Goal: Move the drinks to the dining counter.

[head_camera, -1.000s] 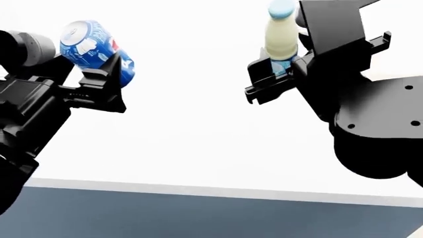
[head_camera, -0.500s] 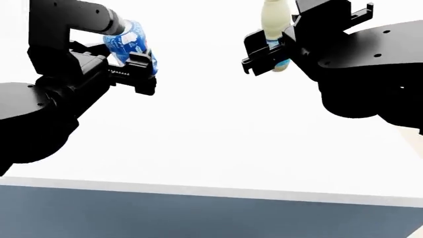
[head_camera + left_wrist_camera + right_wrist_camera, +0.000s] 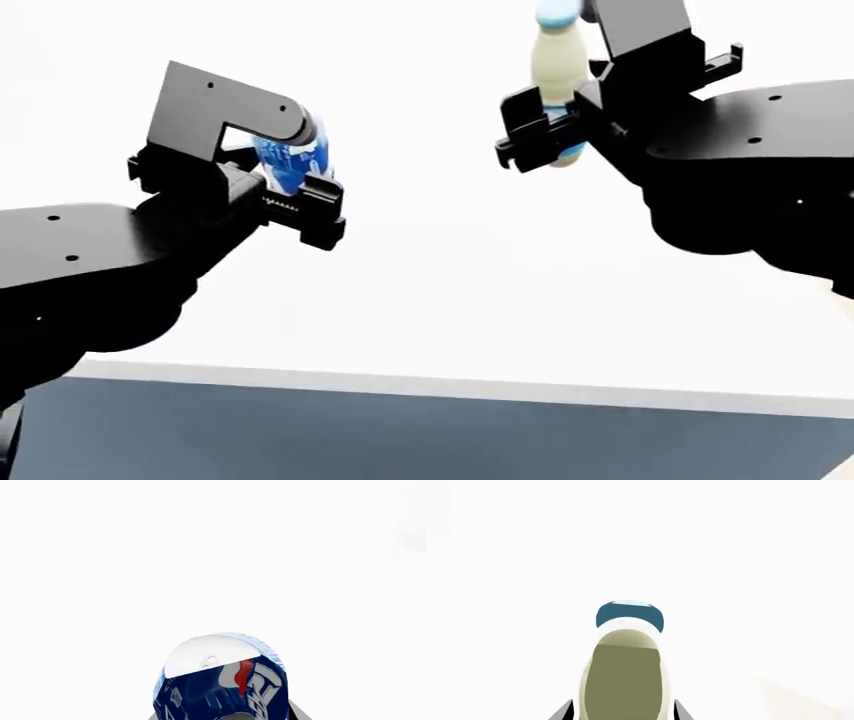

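My left gripper (image 3: 296,185) is shut on the blue soda can (image 3: 288,160), held above the dining counter's white top (image 3: 427,300). In the left wrist view the can (image 3: 223,682) fills the space at the jaws, its silver end facing the camera. My right gripper (image 3: 554,125) is shut on the cream bottle (image 3: 559,70) with its light-blue cap (image 3: 562,14), held upright over the counter's far part. The right wrist view shows the bottle (image 3: 626,680) between two dark fingertips (image 3: 562,712), cap (image 3: 629,614) pointing away. The milk carton is out of view.
The counter's front edge (image 3: 441,388) runs across the lower head view, with the dark blue-grey base panel (image 3: 400,440) below it. A beige patch (image 3: 841,300) shows at the counter's right edge. Both black arms take up the view's sides.
The left arm has come down and to the right with the can, now lower over the counter. The right arm with the bottle has barely moved.
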Robot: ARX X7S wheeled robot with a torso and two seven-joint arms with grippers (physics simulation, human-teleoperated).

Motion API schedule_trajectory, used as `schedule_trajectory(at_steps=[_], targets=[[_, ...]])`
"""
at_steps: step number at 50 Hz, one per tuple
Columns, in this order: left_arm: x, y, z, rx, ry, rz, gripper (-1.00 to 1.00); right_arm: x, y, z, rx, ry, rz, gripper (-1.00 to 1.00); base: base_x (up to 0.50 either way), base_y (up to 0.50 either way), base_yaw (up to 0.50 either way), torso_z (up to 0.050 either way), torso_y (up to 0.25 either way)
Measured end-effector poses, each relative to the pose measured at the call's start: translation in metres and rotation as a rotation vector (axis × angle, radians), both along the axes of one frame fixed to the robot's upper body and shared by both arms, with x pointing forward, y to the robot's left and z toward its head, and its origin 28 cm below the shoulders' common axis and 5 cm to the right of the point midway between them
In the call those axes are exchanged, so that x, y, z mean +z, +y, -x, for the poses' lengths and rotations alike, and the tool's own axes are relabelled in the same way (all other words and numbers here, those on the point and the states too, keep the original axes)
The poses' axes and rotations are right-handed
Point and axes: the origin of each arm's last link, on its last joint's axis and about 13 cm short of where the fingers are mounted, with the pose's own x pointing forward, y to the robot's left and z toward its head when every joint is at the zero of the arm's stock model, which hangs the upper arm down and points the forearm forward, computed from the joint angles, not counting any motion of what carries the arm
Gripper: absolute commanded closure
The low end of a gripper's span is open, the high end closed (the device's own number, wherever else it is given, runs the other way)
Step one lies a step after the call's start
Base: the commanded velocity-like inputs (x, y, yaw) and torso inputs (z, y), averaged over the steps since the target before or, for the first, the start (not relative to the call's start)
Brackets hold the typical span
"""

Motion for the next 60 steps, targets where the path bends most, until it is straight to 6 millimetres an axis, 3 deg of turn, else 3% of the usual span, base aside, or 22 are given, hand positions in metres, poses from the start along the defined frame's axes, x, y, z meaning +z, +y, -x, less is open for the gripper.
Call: schedule_trajectory(at_steps=[37,38,60], targets=[[-0.015,0.0,-0.001,-0.015,0.063,-0.032,1.0,-0.008,-0.003,0.002,0.007,0.022,0.005,1.0,0.0,0.0,0.0,0.001,0.001],[-0.016,0.0,-0.001,-0.017,0.064,-0.031,-1.0,-0.008,-0.003,0.002,0.007,0.022,0.005,1.0,0.0,0.0,0.0,0.0,0.0],[-0.014,0.002,0.001,-0.016,0.053,-0.011,-1.0,-0.009,-0.004,0.003,0.011,0.029,0.003,1.0,0.0,0.0,0.0,0.0,0.001]])
